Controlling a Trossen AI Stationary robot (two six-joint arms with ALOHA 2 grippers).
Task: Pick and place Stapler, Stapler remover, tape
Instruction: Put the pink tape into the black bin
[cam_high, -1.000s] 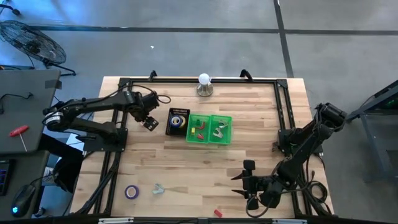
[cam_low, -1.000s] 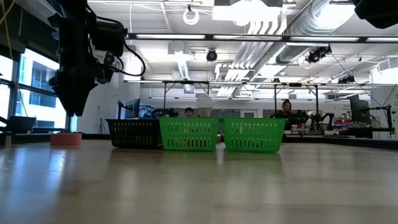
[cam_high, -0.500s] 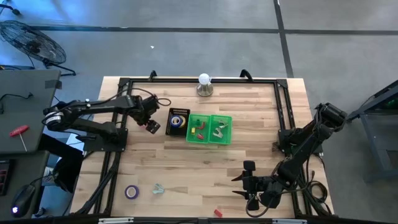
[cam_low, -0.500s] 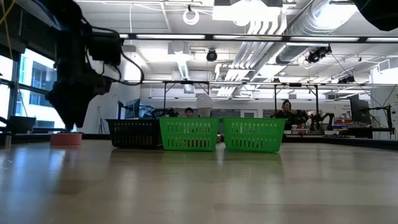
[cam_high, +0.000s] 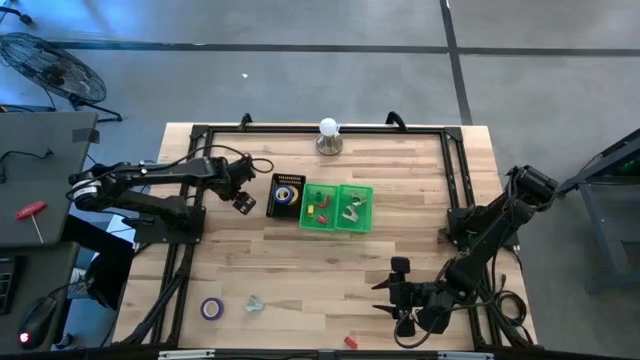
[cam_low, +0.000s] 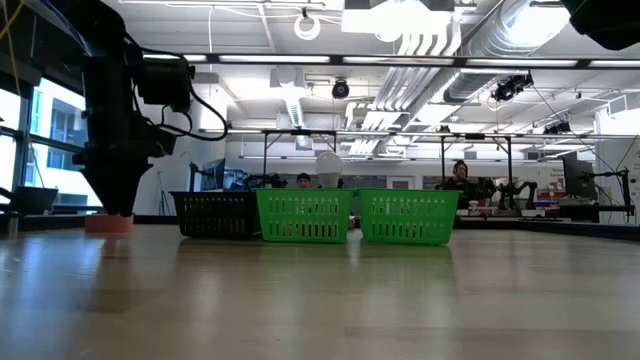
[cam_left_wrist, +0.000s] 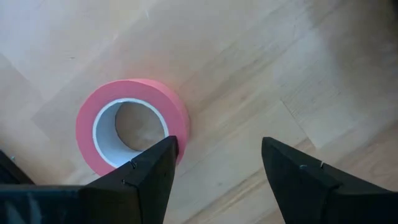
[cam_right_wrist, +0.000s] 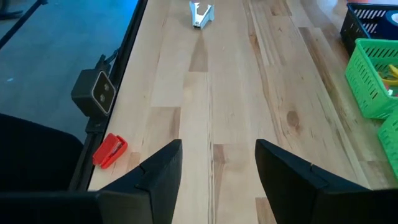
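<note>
A pink tape roll (cam_left_wrist: 132, 127) is lying flat on the table (cam_high: 300, 270), hollow centre up, and the left gripper (cam_left_wrist: 214, 171) is hanging right over it with its jaws standing part open and gripping nothing, one finger (cam_left_wrist: 149, 171) overlapping the roll's rim in the left wrist view while the other is showing over bare wood. In the low view the roll (cam_low: 109, 223) is sitting on the table directly under that dark gripper (cam_low: 115, 195), to the side of the black basket (cam_low: 216, 214). From above, the left gripper (cam_high: 241, 199) is just beside the black basket (cam_high: 286, 195), which is holding a yellow tape roll (cam_high: 287, 195) and a blue one. Touching it in a row are standing two green baskets (cam_high: 336, 208) with small items inside. A purple tape roll (cam_high: 211, 308) is lying near the table's front edge on the left, with a silver staple remover (cam_high: 254, 304) just beside it, and a small red stapler (cam_high: 351, 343) is lying at the front edge farther right. The right gripper (cam_high: 398, 293) is waiting over the front right of the table, its jaws part open and empty; in its wrist view the red stapler (cam_right_wrist: 110, 150) is lying near the table's edge and the staple remover (cam_right_wrist: 200, 13) farther off.
</note>
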